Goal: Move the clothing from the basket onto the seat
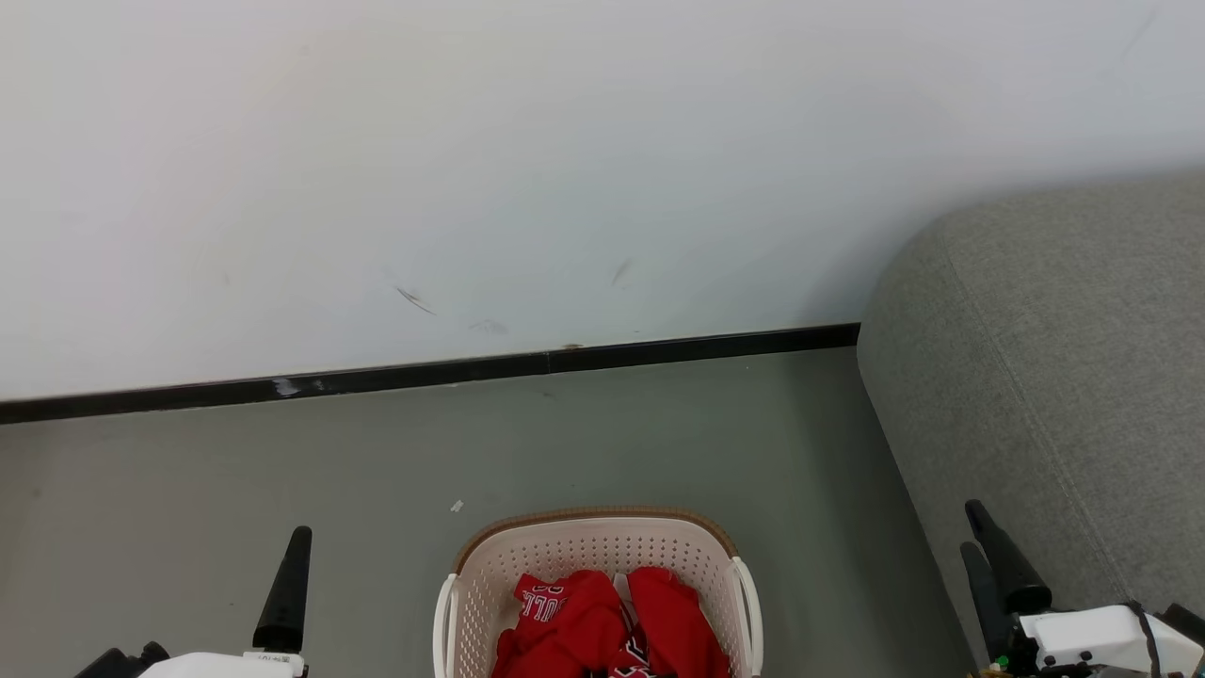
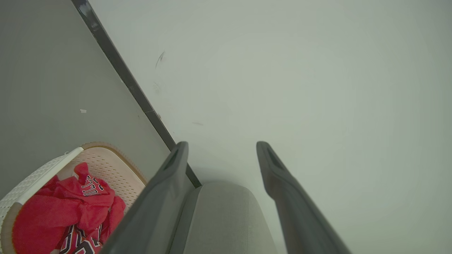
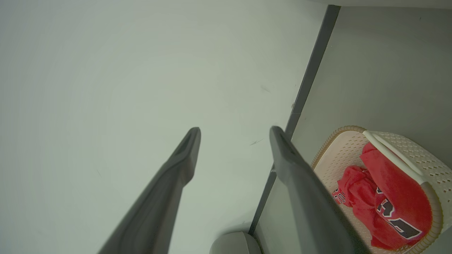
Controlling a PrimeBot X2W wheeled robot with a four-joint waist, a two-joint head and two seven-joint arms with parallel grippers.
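The cream basket (image 1: pixel 720 556) with a brown rim stands on the grey floor at the bottom centre of the head view. Red clothing (image 1: pixel 602 621) with white lettering lies bunched inside it. The grey sofa (image 1: pixel 1064 377) rises at the right. My left gripper (image 1: pixel 294 565) hangs left of the basket, apart from it. My right gripper (image 1: pixel 977 539) is by the sofa's front edge. In the left wrist view my left gripper (image 2: pixel 220 151) is open and holds nothing, with the clothing (image 2: pixel 53 211) and basket (image 2: pixel 113 165) beside it. The open right gripper (image 3: pixel 235 137) is likewise bare, beside the clothing (image 3: pixel 392 190) and basket (image 3: pixel 339 148).
A white wall (image 1: pixel 565 169) with a black skirting strip (image 1: pixel 424 375) runs behind the basket. A small white scrap (image 1: pixel 457 506) lies on the floor just beyond the basket. The sofa (image 2: pixel 219 211) stands between my left fingers in the left wrist view.
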